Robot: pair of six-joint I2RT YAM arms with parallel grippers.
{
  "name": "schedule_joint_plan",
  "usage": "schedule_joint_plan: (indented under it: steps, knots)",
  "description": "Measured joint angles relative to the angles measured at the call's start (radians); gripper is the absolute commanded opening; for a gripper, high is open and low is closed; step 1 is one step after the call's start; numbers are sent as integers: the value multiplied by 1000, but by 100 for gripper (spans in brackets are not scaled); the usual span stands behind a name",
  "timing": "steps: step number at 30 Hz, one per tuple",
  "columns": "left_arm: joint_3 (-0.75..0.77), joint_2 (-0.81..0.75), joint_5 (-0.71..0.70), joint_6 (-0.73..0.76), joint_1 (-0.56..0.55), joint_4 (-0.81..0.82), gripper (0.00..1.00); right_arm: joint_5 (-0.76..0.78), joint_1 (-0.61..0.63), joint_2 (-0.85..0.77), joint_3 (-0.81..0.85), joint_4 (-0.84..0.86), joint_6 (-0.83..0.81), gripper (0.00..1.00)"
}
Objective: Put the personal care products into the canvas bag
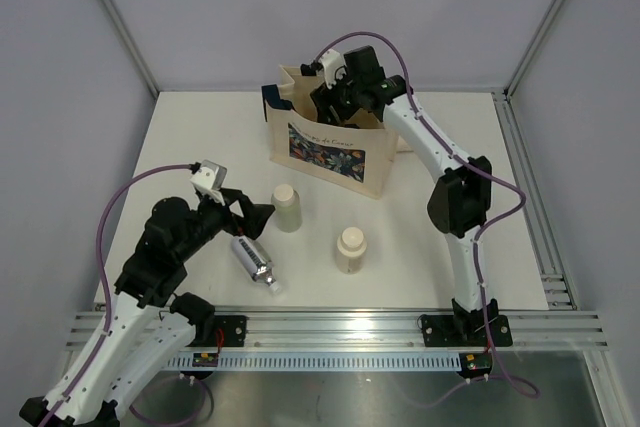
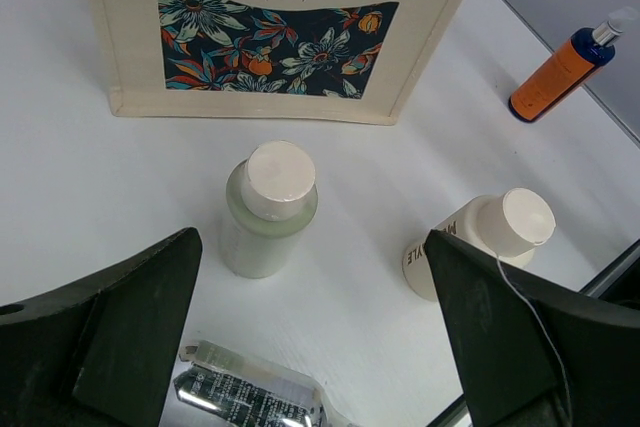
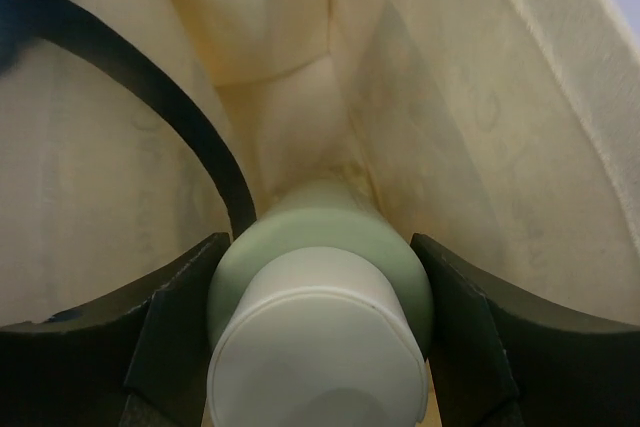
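A green bottle (image 3: 322, 277) is clamped in the right hand (image 3: 325, 337), down inside the bag (image 1: 340, 152) on the white counter (image 1: 200, 142). The left hand (image 2: 310, 242) gapes empty near a lying silver bottle (image 1: 254, 260), a second green bottle (image 1: 287, 209) and a beige bottle (image 1: 349, 249). Pale grey walls (image 1: 350, 7) enclose it.

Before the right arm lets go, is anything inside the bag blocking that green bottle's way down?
Nothing solid shows below the pale green bottle held in the right gripper, only canvas bag cloth folding inward. A dark handle curves down inside, close beside the bottle.
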Motion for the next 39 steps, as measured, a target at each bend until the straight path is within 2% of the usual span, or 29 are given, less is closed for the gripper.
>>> schedule_joint_plan:
  steps: [1, 2, 3, 5, 12, 20, 24, 27, 30, 35, 39]
  knots:
    - [0, 0, 3, 0, 0, 0, 99, 4, -4, 8, 0, -9, -5, 28]
    - [0, 2, 6, 0, 0, 0, 99, 7, -7, 18, 0, -19, -10, 60]
    - [-1, 4, 8, 0, 0, 0, 99, 11, -11, 31, 0, -35, -13, 77]
    - [-6, 15, 11, -4, 0, 0, 99, 15, -16, 50, 5, -63, -19, 99]
    - [-16, 110, 14, -35, 0, -33, 99, -37, -40, 39, 92, -95, -66, 100]
    - [-35, 146, 17, -48, 0, -32, 99, -183, -103, -136, 102, -127, -82, 99]
    - [-58, 178, 16, -55, 0, -12, 98, -316, -137, -265, 76, -146, -81, 99]
    - [-83, 212, 16, -65, 0, 26, 98, -480, -204, -436, -79, -136, -78, 100]
    - [-114, 244, -8, -69, -19, 73, 98, -609, -292, -636, -312, -97, -88, 100]
    - [-162, 327, -104, -64, -94, 197, 98, -751, -351, -945, -725, -45, -141, 100]
    - [-198, 470, -196, -50, -133, 344, 98, -819, -403, -1165, -1032, -24, -161, 100]
